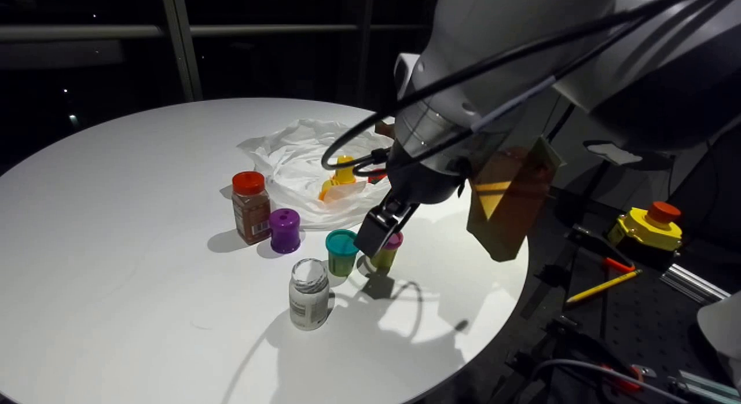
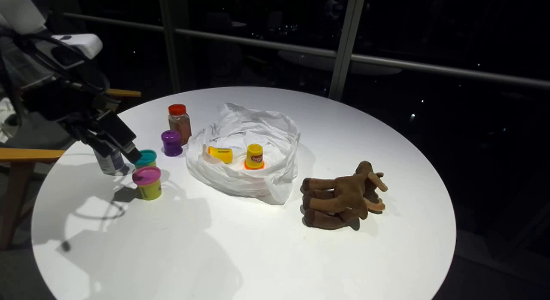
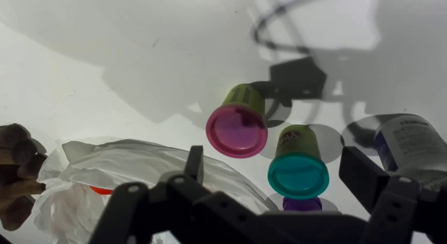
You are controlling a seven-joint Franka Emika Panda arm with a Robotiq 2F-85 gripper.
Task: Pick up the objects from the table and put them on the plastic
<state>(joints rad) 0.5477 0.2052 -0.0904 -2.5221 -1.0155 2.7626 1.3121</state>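
Black two-finger gripper (image 3: pixel 272 160) spread wide, nothing held; teal-lidded yellow-green cup (image 3: pixel 298 163) shows btwn its jaws in wrist view, gap hard to judge. In an exterior view, wrinkly translucent white plastic bag (image 2: pixel 275 190) sits on round white table (image 2: pixel 300 257), w/ yellow cup (image 2: pixel 255 152) upside down & 2nd yellow cup (image 2: pixel 221 155) on its side inside. L of bag: pink-lidded yellow-green cup (image 2: pixel 150 189) near, teal one just beyond, purple cup (image 2: pixel 172 144) beside red-capped clear jar (image 2: pixel 181 126) w/ brown contents farther, white-labelled bottle (image 2: pixel 111 163) leftmost. R: brown plush animal (image 2: pixel 341 199) on its side.
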